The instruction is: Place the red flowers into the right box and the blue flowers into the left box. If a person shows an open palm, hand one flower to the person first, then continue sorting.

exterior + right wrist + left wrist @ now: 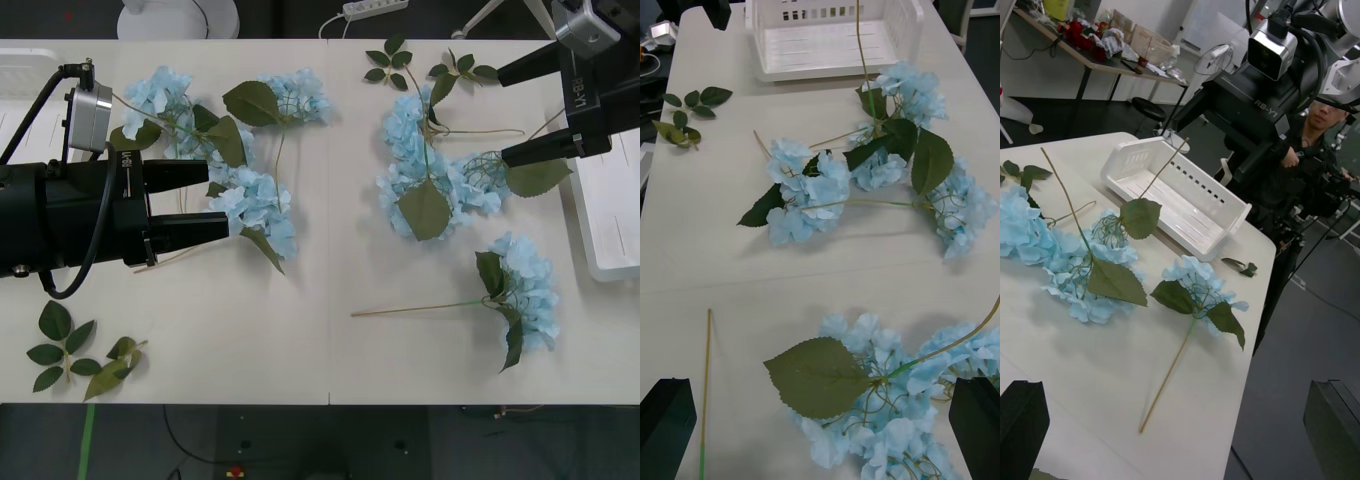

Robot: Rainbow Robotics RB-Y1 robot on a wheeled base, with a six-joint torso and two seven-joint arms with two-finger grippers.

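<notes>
Front view, starting at the tabletop's left edge: the left box (22,72) shows as a white corner near the far-left corner. The left gripper (218,200) reaches in from the left edge, its black fingers (180,174) spread apart and grasping nothing, their tips beside a cluster of blue flowers (255,205). That group sprawls over the far-left part of the tabletop: fluffy pale sky-blue petal heads, broad green leaves and thin tan stalks that cross one another. A loose leaf sprig (75,358) lies near the front-left corner.

Right of the tabletop's middle, a second heap of blue blooms (425,165) lies tangled with big green leaves, with bloomless leaf sprigs (420,65) near the far edge. A single blue stem (520,290) lies toward the front-right, its stalk pointing left and its head toward the right edge.

The right gripper (535,110) hangs over the far-right part of the tabletop, its fingers (535,150) parted and empty, beside the second heap. The right box (610,215), a shallow white slotted tray, sits at the right edge with no flowers visible in it.
</notes>
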